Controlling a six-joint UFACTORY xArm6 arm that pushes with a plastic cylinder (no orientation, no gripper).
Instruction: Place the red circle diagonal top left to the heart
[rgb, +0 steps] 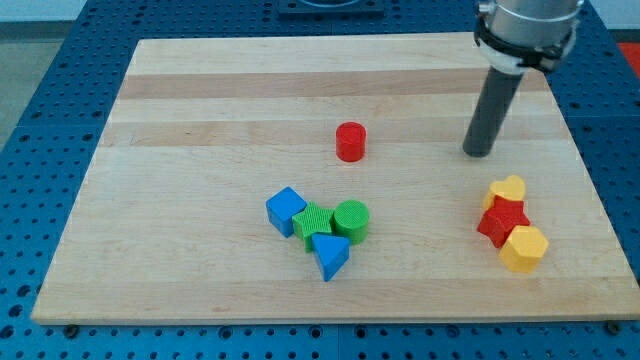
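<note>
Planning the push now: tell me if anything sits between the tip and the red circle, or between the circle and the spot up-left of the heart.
Nothing visible blocks either path. My tip stands to the view's right of the red circle, with bare board between them. From the circle to the spot up-left of the heart, only my tip stands near that line.

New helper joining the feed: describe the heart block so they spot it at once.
Look near the wooden board's right edge, where three blocks huddle. The yellow heart is the topmost, touching the red star below it; the yellow hexagon sits lowest.
</note>
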